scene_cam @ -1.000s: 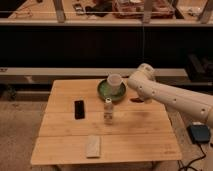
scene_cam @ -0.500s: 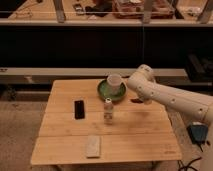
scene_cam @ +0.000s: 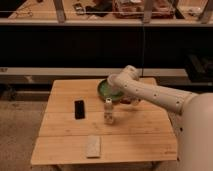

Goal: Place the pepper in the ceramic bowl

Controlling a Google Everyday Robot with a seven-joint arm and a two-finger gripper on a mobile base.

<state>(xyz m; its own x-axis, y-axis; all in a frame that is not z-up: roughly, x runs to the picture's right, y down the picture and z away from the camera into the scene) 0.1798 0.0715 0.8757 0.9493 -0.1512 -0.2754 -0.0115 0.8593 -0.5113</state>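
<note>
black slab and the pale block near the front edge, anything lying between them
Nothing: the camera view shows bare wood between the black slab and the pale block. The gripper is just right of the green bowl.

Bystanders on the wooden table (scene_cam: 65,145)
Black slab (scene_cam: 79,109) left; small bottle (scene_cam: 108,111) centre; pale block (scene_cam: 93,146) near front edge

Robotics lab or workshop setting is suggested. A wooden slatted table (scene_cam: 107,135) is set on speckled carpet at lower centre. A long dark counter with metal rails (scene_cam: 75,72) is seen across mid frame. Cluttered shelving with trays and loose gear (scene_cam: 135,9) is seen along the top edge.

The gripper is hidden behind the white arm at the far table edge, centre right.
</note>
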